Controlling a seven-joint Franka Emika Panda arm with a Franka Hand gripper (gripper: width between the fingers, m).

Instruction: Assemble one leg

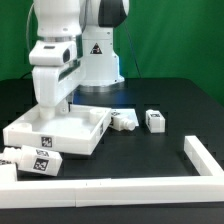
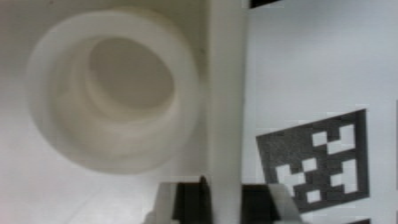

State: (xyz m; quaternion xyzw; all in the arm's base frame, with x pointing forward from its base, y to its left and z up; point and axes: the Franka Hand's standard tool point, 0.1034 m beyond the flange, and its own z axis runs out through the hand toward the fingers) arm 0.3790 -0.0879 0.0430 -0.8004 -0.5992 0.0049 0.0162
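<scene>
The tabletop [image 2: 107,90] crowds the wrist view, its wall pinched between the jaws (probably to drag it into position first). The leg [image 1: 155,120] lies free on the worktop [image 1: 175,95], right of centre in the exterior view.

The tray [image 1: 42,134] lies at the exterior view's left, a leg [image 1: 124,120] just right of it (a second leg [image 1: 155,120] further right). A rail [image 1: 130,187] lies in front
</scene>
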